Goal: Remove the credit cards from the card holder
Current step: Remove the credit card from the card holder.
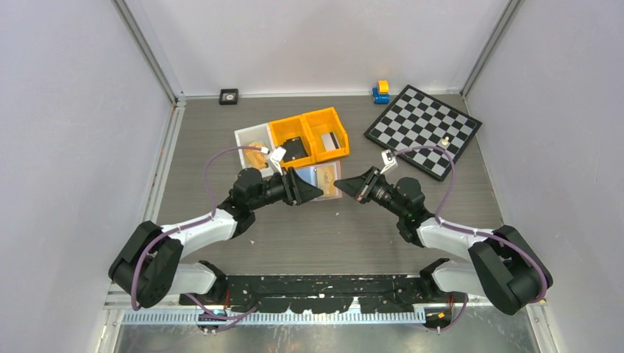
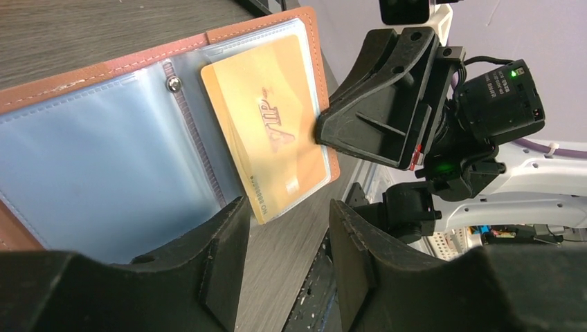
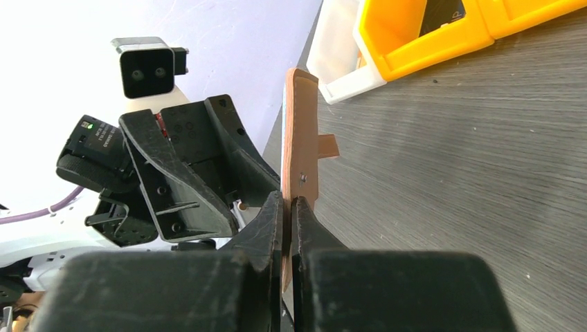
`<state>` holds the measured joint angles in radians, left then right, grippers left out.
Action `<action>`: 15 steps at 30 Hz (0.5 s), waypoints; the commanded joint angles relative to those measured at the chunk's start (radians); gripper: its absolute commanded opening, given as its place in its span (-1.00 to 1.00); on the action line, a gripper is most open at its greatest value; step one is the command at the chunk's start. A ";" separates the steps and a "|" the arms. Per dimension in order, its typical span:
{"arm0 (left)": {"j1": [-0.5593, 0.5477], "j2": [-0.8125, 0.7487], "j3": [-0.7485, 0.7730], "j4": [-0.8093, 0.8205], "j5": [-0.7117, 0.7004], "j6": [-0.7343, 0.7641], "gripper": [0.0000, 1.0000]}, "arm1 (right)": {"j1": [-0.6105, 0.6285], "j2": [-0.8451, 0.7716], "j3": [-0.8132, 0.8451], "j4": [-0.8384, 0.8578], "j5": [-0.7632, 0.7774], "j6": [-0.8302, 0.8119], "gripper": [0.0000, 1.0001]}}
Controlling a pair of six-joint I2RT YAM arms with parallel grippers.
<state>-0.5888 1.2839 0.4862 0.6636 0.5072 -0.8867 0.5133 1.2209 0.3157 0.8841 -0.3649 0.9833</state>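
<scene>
The tan card holder (image 2: 104, 159) lies open, its clear pockets facing my left wrist camera. A gold card marked VIP (image 2: 273, 124) sticks partly out of its right-hand pocket. My left gripper (image 2: 287, 228) is open and empty, and the card's lower corner is just past one fingertip. My right gripper (image 3: 287, 204) is shut on the holder's edge (image 3: 299, 152), which shows edge-on and upright in the right wrist view. In the top view the holder (image 1: 324, 179) lies between the left gripper (image 1: 315, 193) and the right gripper (image 1: 346, 185).
Two orange bins (image 1: 309, 136) and a white tray (image 1: 249, 140) stand just behind the holder. A chessboard (image 1: 425, 130) with a small piece lies at the back right. A blue and yellow toy (image 1: 380, 91) and a small black square (image 1: 229, 96) are by the back wall.
</scene>
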 commanded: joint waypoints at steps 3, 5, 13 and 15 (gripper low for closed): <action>0.023 0.000 0.002 0.052 -0.027 -0.034 -0.09 | 0.004 0.005 0.021 0.136 -0.030 0.028 -0.99; 0.027 0.012 0.000 0.086 -0.010 -0.053 -0.15 | 0.004 0.005 0.020 0.137 -0.030 0.032 -0.99; 0.047 0.086 -0.001 0.243 0.085 -0.150 -0.41 | 0.004 0.042 0.025 0.186 -0.054 0.054 -0.99; 0.055 0.088 -0.005 0.273 0.100 -0.169 -0.46 | 0.004 0.045 0.026 0.186 -0.052 0.053 -0.99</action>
<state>-0.5468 1.3682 0.4850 0.7753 0.5449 -0.9958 0.5129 1.2652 0.3157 0.9714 -0.3916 1.0237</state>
